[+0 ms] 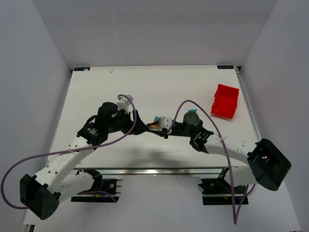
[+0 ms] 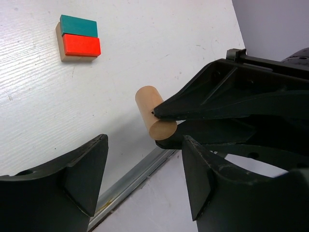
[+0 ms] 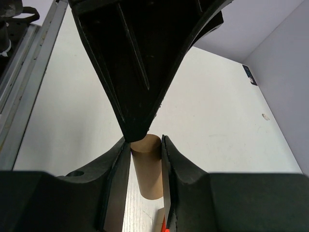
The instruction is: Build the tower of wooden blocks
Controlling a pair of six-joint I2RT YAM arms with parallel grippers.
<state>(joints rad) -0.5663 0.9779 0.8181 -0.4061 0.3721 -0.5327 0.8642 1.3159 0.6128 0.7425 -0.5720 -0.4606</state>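
The right gripper (image 3: 145, 141) is clamping narrowly on a tan wooden cylinder (image 3: 147, 174), its two fingers (image 3: 116, 183) pressing flat against opposite sides of it. In the left wrist view the cylinder is being held clear above the table (image 1: 96, 96), tilted, with the finger tips pinching it near its lower end.

The left gripper (image 2: 145, 139) is standing wide, with only bare table and the table's metal edge showing between its two fingers. It is facing the cylinder from close by. In the right wrist view its dark tip is meeting the upper end of the cylinder (whether it is really touching or only overlapping in that view, I cannot tell).

The wood block tower (image 2: 78, 38) is sitting on the table beyond the cylinder and apart from both grippers. A teal block and a red block are lying side by side, touching, against a plain tan piece whose edges are showing on two sides.

The red bin (image 1: 225, 112) is resting near the far right side of the table, well apart from both arms, with its open side facing up. Its inside is showing only as plain red at this size.
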